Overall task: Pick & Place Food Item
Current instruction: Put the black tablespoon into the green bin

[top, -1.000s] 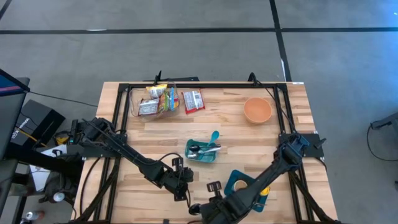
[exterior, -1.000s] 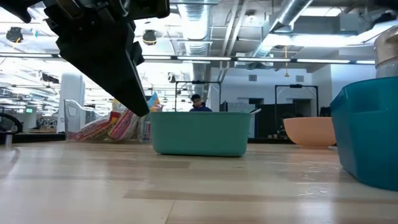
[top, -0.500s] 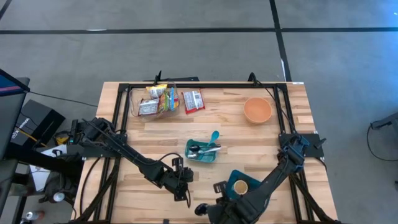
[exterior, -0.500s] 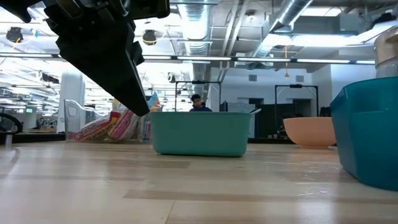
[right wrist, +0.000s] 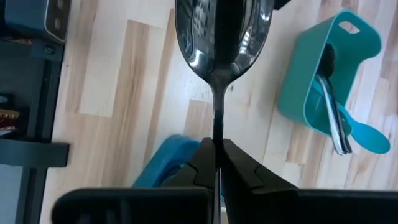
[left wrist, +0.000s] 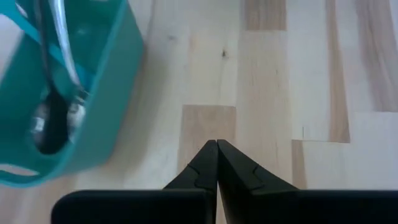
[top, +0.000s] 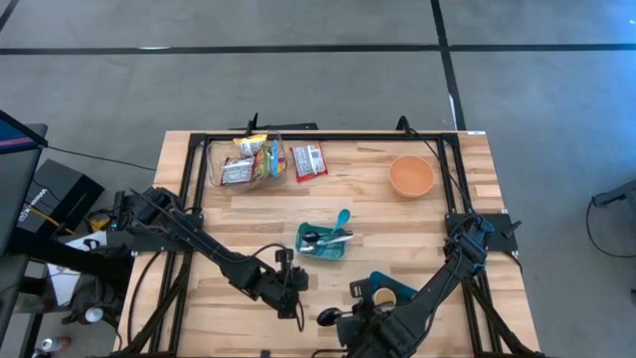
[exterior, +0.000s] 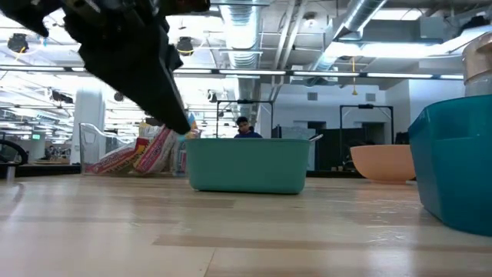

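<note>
The wooden table (top: 417, 224) has bare boards through its middle. Snack packets (top: 253, 159) lie at the far left edge. The left gripper (left wrist: 216, 148) hovers closed and empty, while the right gripper (right wrist: 216, 149) pinches a shiny metal spoon (right wrist: 221, 31) near the front edge.

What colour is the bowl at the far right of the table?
The bowl is a peachy orange, clearest in the high view.

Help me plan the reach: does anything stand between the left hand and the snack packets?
Nothing visible does. From the shut left hand to the snack packets the table is bare wood; the teal caddy sits off to one side of that line.
</note>
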Tool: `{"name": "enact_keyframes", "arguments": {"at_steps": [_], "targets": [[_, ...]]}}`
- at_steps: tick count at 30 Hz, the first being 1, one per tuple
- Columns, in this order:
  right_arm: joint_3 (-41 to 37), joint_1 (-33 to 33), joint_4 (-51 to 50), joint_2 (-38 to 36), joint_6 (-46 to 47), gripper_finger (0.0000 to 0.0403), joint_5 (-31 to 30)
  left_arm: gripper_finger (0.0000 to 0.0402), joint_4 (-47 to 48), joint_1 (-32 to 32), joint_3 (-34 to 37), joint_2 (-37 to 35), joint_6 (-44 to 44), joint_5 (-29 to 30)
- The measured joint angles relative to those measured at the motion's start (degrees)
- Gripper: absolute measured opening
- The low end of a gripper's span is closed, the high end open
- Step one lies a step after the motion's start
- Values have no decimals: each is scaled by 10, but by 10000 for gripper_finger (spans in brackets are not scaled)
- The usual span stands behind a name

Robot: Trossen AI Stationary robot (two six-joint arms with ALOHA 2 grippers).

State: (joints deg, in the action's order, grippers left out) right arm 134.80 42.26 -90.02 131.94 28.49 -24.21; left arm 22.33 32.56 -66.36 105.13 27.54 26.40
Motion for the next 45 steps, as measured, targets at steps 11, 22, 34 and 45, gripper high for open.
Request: {"name": "enact_keyframes", "arguments": {"at_steps": [11, 22, 34, 45], "targets": [[-1, -7, 0, 0, -6, 2, 1, 0, -35, -11, 107, -170, -21, 42], [-1, -54, 0, 0, -55, 3, 1, 0, -133, -29, 296, -436, -50, 41], [1, -129, 1, -16, -105, 3, 6, 0, -147, -34, 406, -670, -96, 40], [2, -209, 17, -68, -132, 3, 37, 0, -148, -33, 485, -810, -123, 35]]}}
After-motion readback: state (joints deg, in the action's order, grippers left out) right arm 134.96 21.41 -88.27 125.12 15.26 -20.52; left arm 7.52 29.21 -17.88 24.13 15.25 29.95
